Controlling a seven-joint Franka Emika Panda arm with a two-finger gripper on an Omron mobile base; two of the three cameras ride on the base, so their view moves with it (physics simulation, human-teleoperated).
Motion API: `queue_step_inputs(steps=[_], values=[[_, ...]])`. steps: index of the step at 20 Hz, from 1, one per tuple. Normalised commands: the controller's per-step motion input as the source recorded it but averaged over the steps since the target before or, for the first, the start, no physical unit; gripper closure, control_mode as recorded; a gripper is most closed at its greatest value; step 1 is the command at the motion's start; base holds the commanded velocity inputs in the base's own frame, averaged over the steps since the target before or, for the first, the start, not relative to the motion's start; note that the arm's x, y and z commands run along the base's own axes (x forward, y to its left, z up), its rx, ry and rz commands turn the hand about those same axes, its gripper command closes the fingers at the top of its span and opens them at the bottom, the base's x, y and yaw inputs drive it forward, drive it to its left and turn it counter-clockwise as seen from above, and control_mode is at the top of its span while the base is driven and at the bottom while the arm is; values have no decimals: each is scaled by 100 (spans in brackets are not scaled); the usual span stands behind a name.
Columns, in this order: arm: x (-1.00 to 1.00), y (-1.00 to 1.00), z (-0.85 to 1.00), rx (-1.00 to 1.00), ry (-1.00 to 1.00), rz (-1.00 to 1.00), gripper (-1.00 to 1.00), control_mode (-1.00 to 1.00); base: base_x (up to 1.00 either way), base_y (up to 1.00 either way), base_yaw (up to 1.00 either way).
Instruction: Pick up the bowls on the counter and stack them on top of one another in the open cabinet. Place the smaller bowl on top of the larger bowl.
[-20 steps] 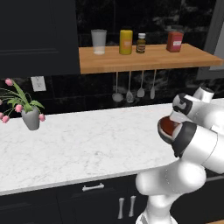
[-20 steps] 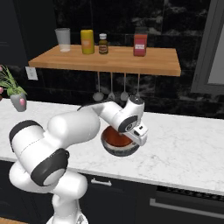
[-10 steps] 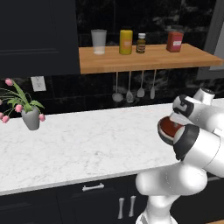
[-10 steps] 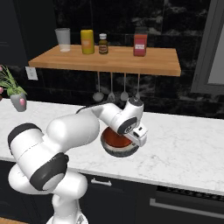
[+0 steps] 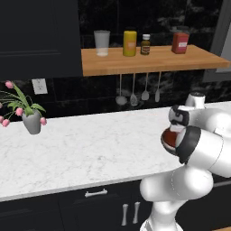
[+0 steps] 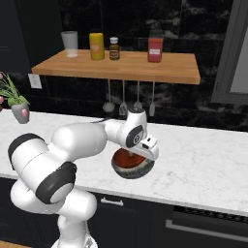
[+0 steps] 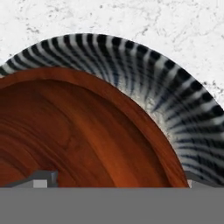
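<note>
The smaller bowl (image 7: 74, 131), glossy red-brown with a wood-like grain, sits nested inside the larger bowl (image 7: 175, 109), whose dark ribbed wall curves around its far side. Both rest on the white marble counter (image 6: 203, 164), toward its right part and near the front edge. The gripper (image 6: 131, 156) hangs directly over the stacked bowls, its fingertips (image 7: 41, 178) spread wide to either side of the red-brown bowl's rim; whether they touch its surface is hard to make out at such close range. Above, on the dark wall, the open cabinet (image 5: 158, 61) of light wood carries a clear cup (image 5: 102, 43), a yellow jar (image 5: 130, 43), a small brown bottle (image 5: 145, 44) and a red box (image 5: 180, 43). Utensils (image 5: 133, 97) hang beneath it. A potted plant (image 5: 28, 115) stands at the counter's far left.
</note>
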Motion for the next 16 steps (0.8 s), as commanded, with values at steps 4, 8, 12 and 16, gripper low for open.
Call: queue_step_inputs(steps=[4,8,12,16], values=[[-4,0,-19,0,-1,19,-100,-100,0,0,0],[-10,0,-4,0,-10,20,-100,-100,0,0,0],[-1,1,2,0,-14,19,-100,-100,0,0,0],[0,0,17,0,-6,14,-100,-100,0,0,0]])
